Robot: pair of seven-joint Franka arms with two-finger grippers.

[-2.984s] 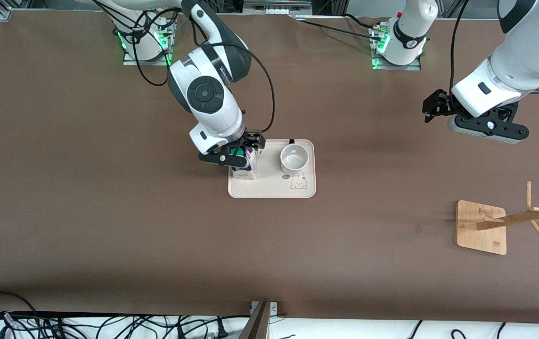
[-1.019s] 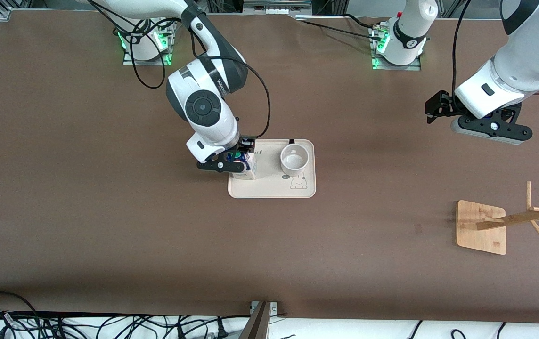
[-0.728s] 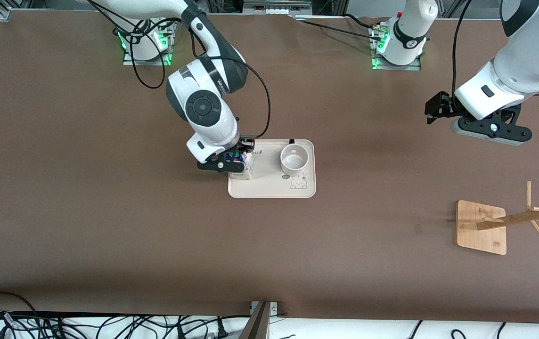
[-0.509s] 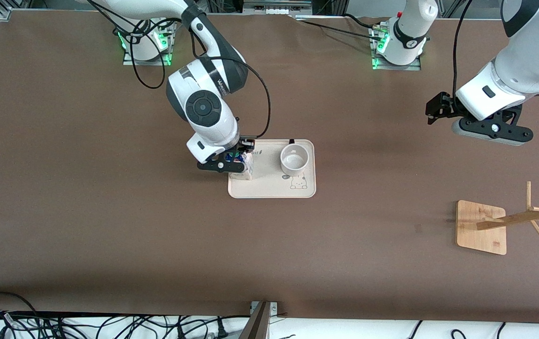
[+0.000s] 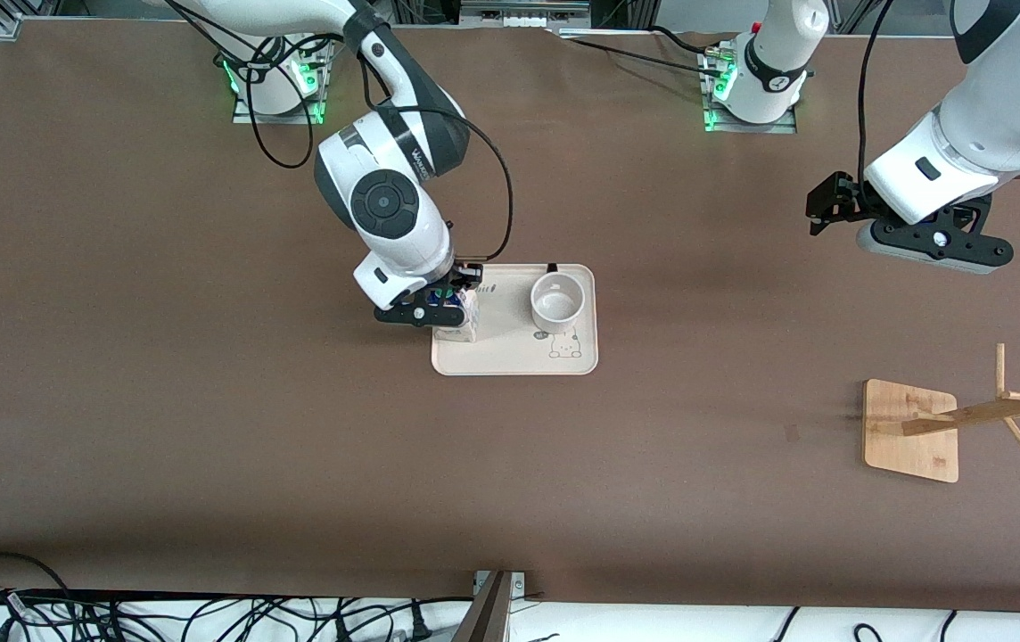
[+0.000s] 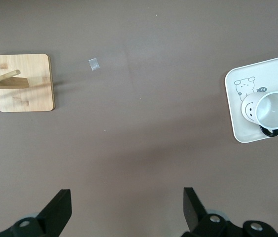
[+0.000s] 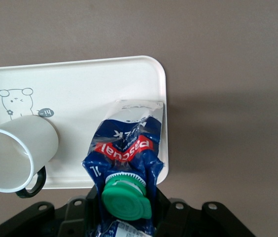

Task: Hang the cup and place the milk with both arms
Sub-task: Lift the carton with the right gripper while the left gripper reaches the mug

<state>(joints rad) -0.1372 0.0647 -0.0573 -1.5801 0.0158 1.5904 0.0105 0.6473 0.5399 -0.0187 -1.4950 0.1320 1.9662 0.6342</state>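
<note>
The milk (image 5: pixel 460 331) stands upright on the cream tray (image 5: pixel 510 355), at the tray's edge toward the right arm's end. My right gripper (image 5: pixel 444 305) is shut on the carton's blue gable top. In the right wrist view the fingers flank the milk (image 7: pixel 126 143) beside its green cap, with my right gripper (image 7: pixel 125 217) around it. The white cup (image 5: pixel 556 299) stands upright on the tray beside the carton, toward the left arm's end, black handle pointing at the robots. The left wrist view shows the cup (image 6: pixel 273 109) too. My left gripper (image 5: pixel 927 244) hangs open and empty over bare table; it (image 6: pixel 127 207) holds nothing.
A wooden cup rack (image 5: pixel 911 433) with slanted pegs stands toward the left arm's end, nearer the front camera than the tray; its base (image 6: pixel 23 82) shows in the left wrist view. A small scrap (image 6: pixel 93 63) lies on the brown table beside it.
My right gripper came down over the carton's top and its fingers closed on it. The left arm drifted slightly. Cup and tray have not moved.
</note>
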